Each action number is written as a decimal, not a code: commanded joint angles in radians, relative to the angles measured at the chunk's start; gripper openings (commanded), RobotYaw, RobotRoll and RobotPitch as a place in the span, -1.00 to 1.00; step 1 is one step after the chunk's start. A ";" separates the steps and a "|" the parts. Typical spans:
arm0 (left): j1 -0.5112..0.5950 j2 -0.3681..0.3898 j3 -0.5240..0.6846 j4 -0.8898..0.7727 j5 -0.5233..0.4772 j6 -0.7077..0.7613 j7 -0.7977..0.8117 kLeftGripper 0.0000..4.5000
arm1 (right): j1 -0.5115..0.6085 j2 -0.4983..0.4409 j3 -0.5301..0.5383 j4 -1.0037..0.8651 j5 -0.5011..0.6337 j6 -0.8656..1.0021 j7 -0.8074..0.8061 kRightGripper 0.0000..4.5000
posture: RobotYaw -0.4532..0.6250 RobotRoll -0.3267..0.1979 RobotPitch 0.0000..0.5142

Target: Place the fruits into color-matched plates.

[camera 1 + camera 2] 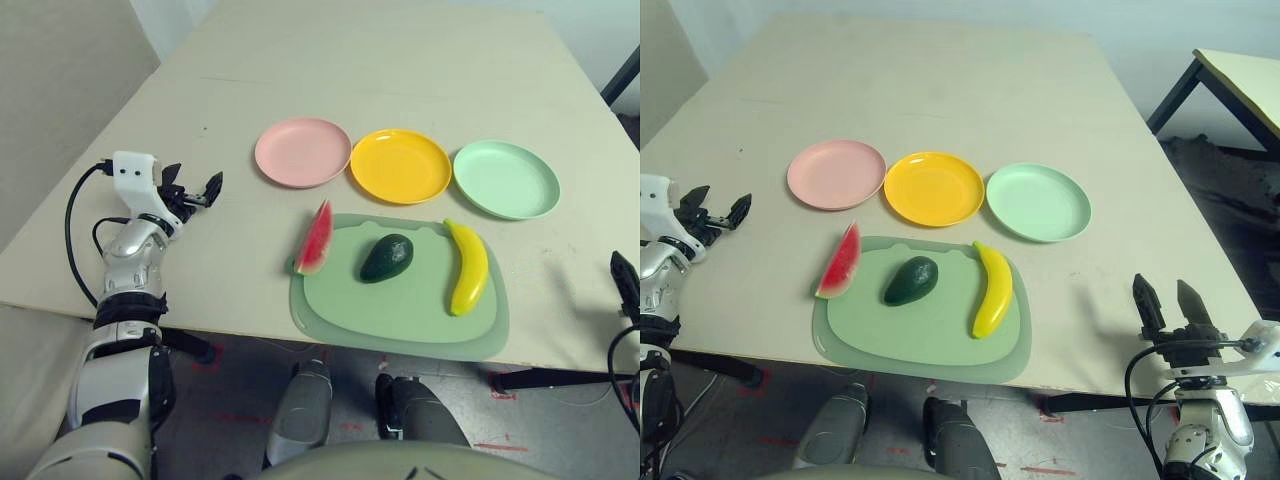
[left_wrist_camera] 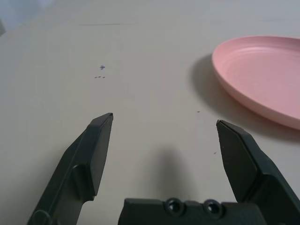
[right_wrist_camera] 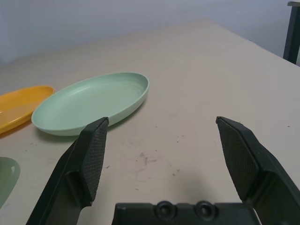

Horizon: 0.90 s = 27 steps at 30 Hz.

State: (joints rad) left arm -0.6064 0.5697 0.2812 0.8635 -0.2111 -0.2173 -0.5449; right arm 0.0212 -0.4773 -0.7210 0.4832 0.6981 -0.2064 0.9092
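Observation:
A red watermelon wedge [image 1: 314, 240], a dark green avocado [image 1: 387, 257] and a yellow banana [image 1: 466, 266] lie in a row on a pale green mat [image 1: 400, 312]. Behind them, from left to right, stand the pink plate [image 1: 303, 151], the yellow-orange plate [image 1: 400, 165] and the mint green plate [image 1: 506, 179], all bare. My left gripper [image 1: 195, 185] hovers open over the table, left of the pink plate [image 2: 262, 75]. At the front right, near the table edge, my right gripper [image 1: 1165, 295] is open and faces the mint plate [image 3: 89, 103]. Both hold nothing.
The mat sits close to the table's front edge [image 1: 250, 325]. A second table [image 1: 1240, 80] with a dark leg stands at the far right. A black cable [image 1: 72, 240] loops beside my left wrist.

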 commanded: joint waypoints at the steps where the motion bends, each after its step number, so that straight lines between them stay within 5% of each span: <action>1: -0.004 0.001 -0.011 0.014 0.012 -0.014 -0.008 1.00 | 0.002 -0.006 -0.011 0.025 0.002 -0.011 -0.002 0.99 | 0.31 0.25 -0.35; 27: 0.033 -0.043 -0.014 -0.043 -0.017 -0.013 -0.105 1.00 | 0.080 -0.039 -0.020 -0.091 0.033 0.050 0.024 0.99 | 0.24 0.25 -0.32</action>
State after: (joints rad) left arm -0.5894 0.5303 0.2716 0.8312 -0.2196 -0.2240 -0.6342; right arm 0.0958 -0.5032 -0.7583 0.4002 0.7383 -0.1703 0.9242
